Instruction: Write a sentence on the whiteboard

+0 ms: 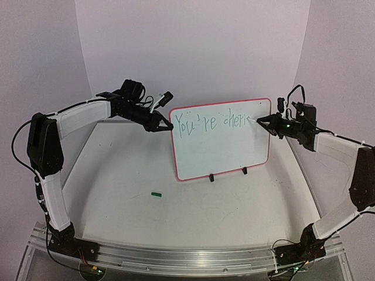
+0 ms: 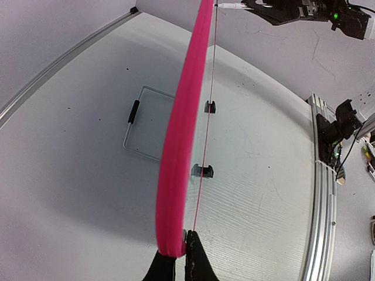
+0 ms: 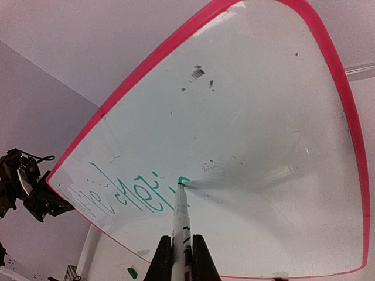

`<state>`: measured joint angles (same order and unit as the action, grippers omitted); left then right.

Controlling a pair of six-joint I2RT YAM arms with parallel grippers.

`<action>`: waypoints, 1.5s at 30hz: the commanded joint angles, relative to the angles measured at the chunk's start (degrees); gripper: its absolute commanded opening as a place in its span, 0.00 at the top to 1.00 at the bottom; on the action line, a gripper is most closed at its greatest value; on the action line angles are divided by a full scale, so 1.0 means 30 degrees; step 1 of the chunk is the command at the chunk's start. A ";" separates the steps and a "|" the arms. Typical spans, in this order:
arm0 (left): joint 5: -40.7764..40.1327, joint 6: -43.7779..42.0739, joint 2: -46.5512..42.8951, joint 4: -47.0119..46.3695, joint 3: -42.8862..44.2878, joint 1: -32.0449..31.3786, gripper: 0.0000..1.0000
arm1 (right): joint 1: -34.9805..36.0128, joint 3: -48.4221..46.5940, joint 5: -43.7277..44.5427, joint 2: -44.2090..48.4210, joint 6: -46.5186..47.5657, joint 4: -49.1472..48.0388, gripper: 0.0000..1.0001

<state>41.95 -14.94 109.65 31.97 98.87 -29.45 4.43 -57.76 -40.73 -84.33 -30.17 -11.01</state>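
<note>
The whiteboard is standing upright at the far middle of the table, its sentence reaching only "You're cheri", so the rest is waiting to be written. The left gripper is clenching the board's left rim. The right gripper, stretching in from the right, is grasping a marker, its tip touching the last letter.

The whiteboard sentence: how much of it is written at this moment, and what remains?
Done: green words reading roughly "You're cheri" fill the top line of the whiteboard.
In hand: the right gripper is shut on a marker whose tip touches the board at the last letter. The left gripper pinches the board's left edge.
Left: that word looks unfinished, and the area below is blank.
</note>
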 commanded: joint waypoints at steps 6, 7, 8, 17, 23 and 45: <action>-0.0889 -0.0781 0.0253 0.0948 -0.0201 -0.0202 1.00 | -0.0070 0.0233 0.1109 0.0496 0.0236 0.0108 1.00; -0.0889 -0.0767 0.0249 0.0946 -0.0195 -0.0202 1.00 | -0.0080 0.0287 0.1281 0.0574 0.0181 0.0144 1.00; -0.0897 -0.0799 0.0238 0.0967 -0.0216 -0.0213 1.00 | -0.0083 0.0294 0.1393 0.0605 0.0134 0.0162 1.00; -0.0925 -0.0857 0.0127 0.0977 -0.0244 -0.0203 1.00 | -0.0085 0.0558 0.2407 0.1127 -0.0104 0.0316 1.00; -0.0914 -0.0855 0.0076 0.0981 -0.0251 -0.0202 1.00 | -0.0082 0.0506 0.1892 0.0929 0.0373 0.0998 1.00; -0.0944 -0.0812 -0.0132 0.0982 -0.0285 -0.0202 1.00 | -0.0054 -0.0362 0.0036 0.0332 0.0304 0.1283 1.00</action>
<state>42.02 -14.98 109.65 32.01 98.87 -29.45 4.43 -56.14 -38.73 -83.28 -29.56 -6.31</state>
